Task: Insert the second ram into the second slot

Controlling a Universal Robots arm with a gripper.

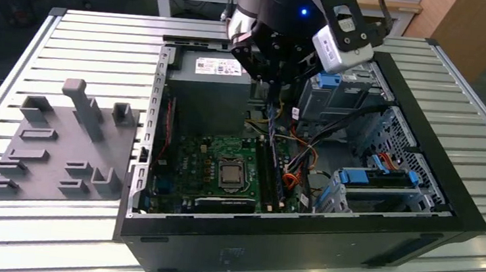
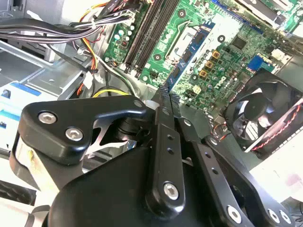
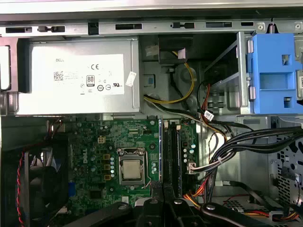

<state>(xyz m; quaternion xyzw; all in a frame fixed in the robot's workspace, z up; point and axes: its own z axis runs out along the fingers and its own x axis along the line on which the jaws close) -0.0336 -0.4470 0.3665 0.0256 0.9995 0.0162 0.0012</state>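
Observation:
My gripper [image 1: 274,86] hangs over the middle of the open computer case [image 1: 447,213]. In both wrist views its fingers are shut on the second ram [image 2: 191,49], a thin blue stick with dark chips that reaches from the fingertips [image 2: 161,106] out over the motherboard [image 2: 222,56]. In the first wrist view the ram [image 3: 161,151] shows edge-on as a blue line. It runs just beside the two long black memory slots [image 3: 172,156], on their CPU-socket side and parallel to them, above the board. I cannot tell which slot is the second slot, or whether either holds a stick.
A grey power supply [image 3: 78,78] sits at the back of the case and the CPU socket [image 3: 131,170] beside the slots. Bundled cables [image 3: 236,146] and blue drive brackets [image 3: 274,71] crowd the other side. A fan [image 2: 265,113] sits by the board. A grey fixture plate [image 1: 57,146] lies on the exterior view's left.

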